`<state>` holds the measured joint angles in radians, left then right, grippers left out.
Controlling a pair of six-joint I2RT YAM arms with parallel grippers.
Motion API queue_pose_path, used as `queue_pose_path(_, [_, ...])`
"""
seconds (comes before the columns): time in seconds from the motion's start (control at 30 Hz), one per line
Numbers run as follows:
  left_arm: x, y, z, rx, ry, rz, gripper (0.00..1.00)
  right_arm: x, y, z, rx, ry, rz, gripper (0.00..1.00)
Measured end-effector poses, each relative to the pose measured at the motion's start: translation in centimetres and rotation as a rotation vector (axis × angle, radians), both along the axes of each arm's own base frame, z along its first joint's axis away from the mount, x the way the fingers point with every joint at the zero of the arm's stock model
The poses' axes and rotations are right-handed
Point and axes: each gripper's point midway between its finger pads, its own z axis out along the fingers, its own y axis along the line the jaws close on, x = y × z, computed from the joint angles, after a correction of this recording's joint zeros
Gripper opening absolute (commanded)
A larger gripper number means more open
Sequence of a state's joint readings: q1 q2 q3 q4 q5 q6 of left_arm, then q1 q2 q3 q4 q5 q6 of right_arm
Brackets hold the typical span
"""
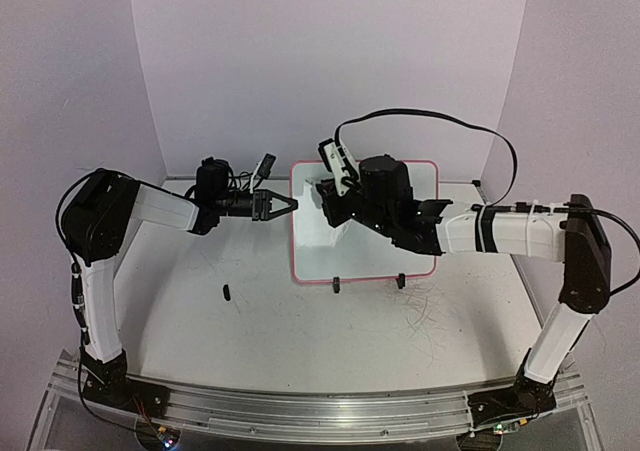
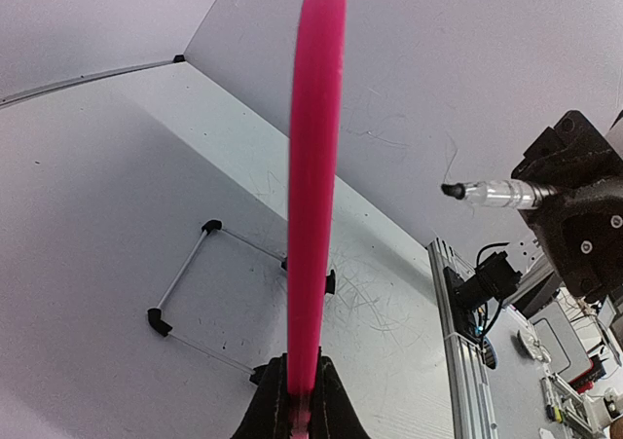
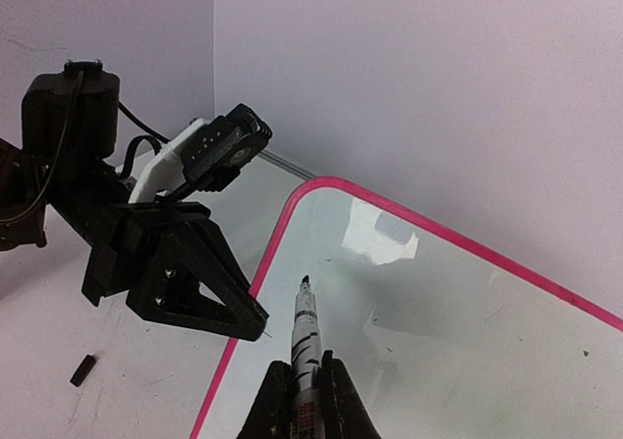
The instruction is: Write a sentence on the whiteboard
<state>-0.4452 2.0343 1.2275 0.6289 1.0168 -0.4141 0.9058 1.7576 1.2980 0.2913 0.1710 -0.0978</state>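
Right tool [image 3: 304, 371] and marker [image 3: 306, 322] partly off-frame

Left gripper [image 1: 284, 205] at whiteboard [image 1: 350, 256] edge

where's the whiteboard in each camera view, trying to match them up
top external: whiteboard at centre, white face showing
left wrist: edge-on pink strip up the middle
right wrist: glossy face, lower right
shared landmark: left fingers clamped on its edge
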Motion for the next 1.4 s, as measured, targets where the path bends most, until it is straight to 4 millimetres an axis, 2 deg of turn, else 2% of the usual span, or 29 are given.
queue_pose_path(0.13, [-0.1, 0.0, 0.1, -0.001, -0.004, -0.001, 0.00, 0.4, 0.2, -0.5, -0.008, 0.003, -0.010, 0.00])
queue_pose_path(0.77, [-0.2, 0.0, 0.1, 0.001, -0.007, 0.001, 0.00, 1.4, -0.2, -0.2, -0.011, -0.018, -0.074, 0.00])
queue_pose_path(1.13, [-0.2, -0.1, 0.1, 0.001, -0.007, 0.002, 0.00, 2.1, 0.0, -1.4, -0.027, -0.014, -0.099, 0.00])
queue_pose_path(1.4, [-0.2, -0.1, 0.1, 0.001, -0.008, 0.002, 0.00, 2.3, -0.1, -1.0, -0.013, -0.027, -0.110, 0.00])
